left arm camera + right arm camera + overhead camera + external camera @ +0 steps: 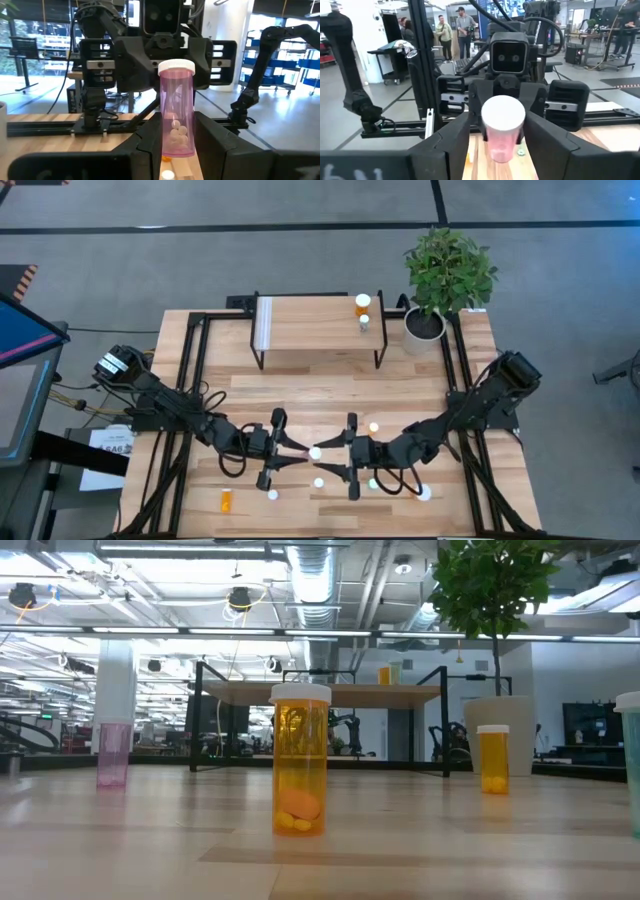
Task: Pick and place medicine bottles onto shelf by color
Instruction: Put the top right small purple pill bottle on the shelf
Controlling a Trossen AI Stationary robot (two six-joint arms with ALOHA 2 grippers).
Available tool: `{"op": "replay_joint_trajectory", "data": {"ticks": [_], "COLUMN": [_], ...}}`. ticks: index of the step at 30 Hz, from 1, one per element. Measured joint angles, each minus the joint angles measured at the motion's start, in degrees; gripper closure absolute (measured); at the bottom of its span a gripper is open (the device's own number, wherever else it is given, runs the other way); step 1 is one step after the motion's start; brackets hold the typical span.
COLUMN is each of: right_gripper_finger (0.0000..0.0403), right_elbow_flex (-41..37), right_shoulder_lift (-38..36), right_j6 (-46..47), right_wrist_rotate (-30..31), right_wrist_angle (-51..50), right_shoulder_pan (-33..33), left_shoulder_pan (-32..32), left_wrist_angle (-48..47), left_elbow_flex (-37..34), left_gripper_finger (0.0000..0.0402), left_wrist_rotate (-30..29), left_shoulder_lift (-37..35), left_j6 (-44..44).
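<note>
Pink bottle: you have a pink bottle [176, 112] with a white cap held up between the two arms, above the middle front of the table [330, 385]; white pills sit in its bottom.
Left gripper: your left gripper [176, 145] is clamped on the bottle's lower body, fingers pressed to both sides, so it carries the weight.
Right gripper: your right gripper [502, 137] has its fingers either side of the same bottle near the cap; gaps show beside it, so the fingers look partly open and not gripping. This looks like a handover.
Why mid-air: the shelf [310, 325] stands at the back, and the bottles already on it, an orange bottle [362, 304] with a pale one beside it, sit at its right end. You are probably passing the bottle to the arm nearer that end.
Others: more bottles wait on the table, including an orange one lying at front left [225, 500].
Watch: release only once the right fingers touch.
</note>
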Motion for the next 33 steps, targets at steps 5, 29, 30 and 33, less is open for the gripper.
{"op": "replay_joint_trajectory", "data": {"ticks": [5, 29, 30, 33], "right_gripper_finger": [0.0227, 0.0269, 0.0268, 0.0266], "right_elbow_flex": [0.01, 0.0, 0.0, 0.0], "right_shoulder_lift": [0.0, 0.0, -0.02, -0.02], "right_j6": [0.0, -0.15, -0.15, -0.15], "right_wrist_rotate": [-0.04, 0.08, 0.19, 0.39], "right_wrist_angle": [0.02, -1.38, -1.41, -1.85], "right_shoulder_pan": [-0.07, -0.04, -0.01, 0.0], "left_shoulder_pan": [0.02, 0.07, 0.07, 0.04], "left_wrist_angle": [-0.07, -3.62, -4.1, -6.28], "left_elbow_flex": [0.0, 0.11, 0.11, 0.11], "left_gripper_finger": [0.0323, 0.028, 0.0267, 0.0226], "left_wrist_rotate": [0.0, -1.17, -1.27, -3.14], "left_shoulder_lift": [0.0, 0.01, 0.04, -0.78], "left_j6": [0.0, -1.16, -1.18, -1.25]}}
